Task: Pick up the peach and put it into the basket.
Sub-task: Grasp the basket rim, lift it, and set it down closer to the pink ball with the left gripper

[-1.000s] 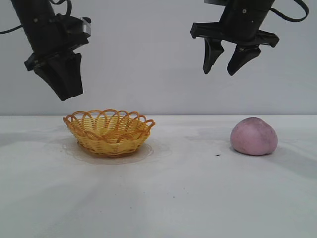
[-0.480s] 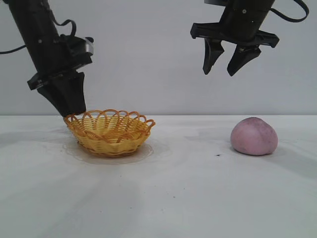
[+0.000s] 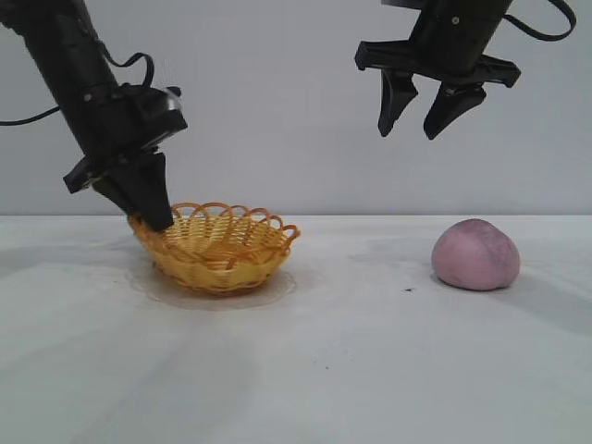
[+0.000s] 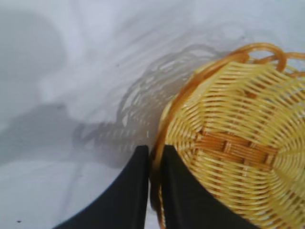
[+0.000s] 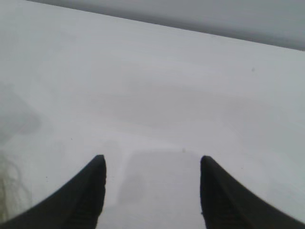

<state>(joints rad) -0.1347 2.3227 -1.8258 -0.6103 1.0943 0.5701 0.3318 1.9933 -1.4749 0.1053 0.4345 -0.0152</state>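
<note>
White tabletop [image 3: 305, 370], matte and faintly smudged with a few dark specks, runs back to a plain pale grey wall [image 3: 277, 111]. On the left sits the basket [image 3: 222, 248], casting a soft shadow on the surface. The left gripper [image 3: 155, 215] is down at the basket's left rim, its jaws pinched together on the orange looped edge, as the left wrist view shows. The peach [image 3: 475, 254] rests on the table well to the right, apart from the basket. The right gripper [image 3: 418, 120] hangs high above the table, left of the peach, jaws spread and empty.
</note>
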